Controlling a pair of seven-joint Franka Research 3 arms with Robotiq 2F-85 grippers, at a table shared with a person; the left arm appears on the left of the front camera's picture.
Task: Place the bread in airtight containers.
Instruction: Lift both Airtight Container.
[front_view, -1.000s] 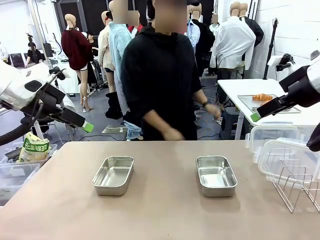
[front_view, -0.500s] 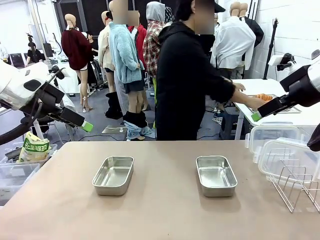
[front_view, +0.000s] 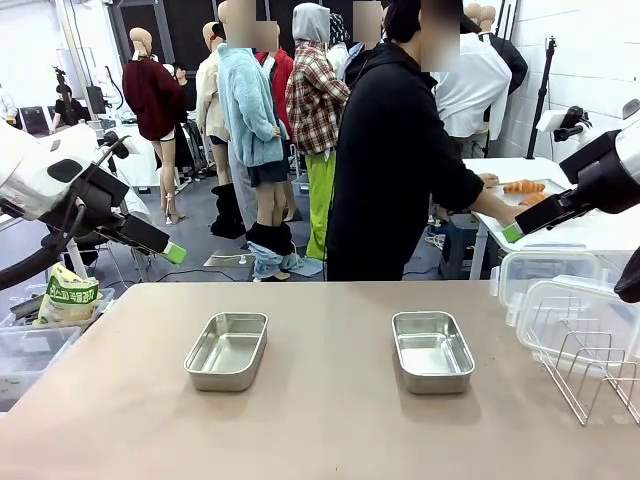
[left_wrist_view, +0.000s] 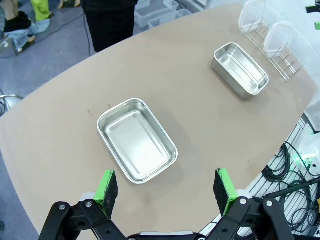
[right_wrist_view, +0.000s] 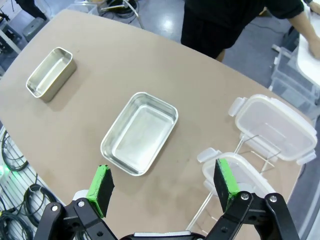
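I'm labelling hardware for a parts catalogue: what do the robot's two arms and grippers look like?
Both arms have white rounded shells: left arm, right arm. A black cable loops under the left arm. The left gripper and right gripper are black two-finger linkages with visible pivot bolts, and each finger is tipped with a bright green pad.

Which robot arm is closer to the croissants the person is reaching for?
Probably right: the right gripper, open, hangs on the side where the croissants lie; the left gripper hangs far across.
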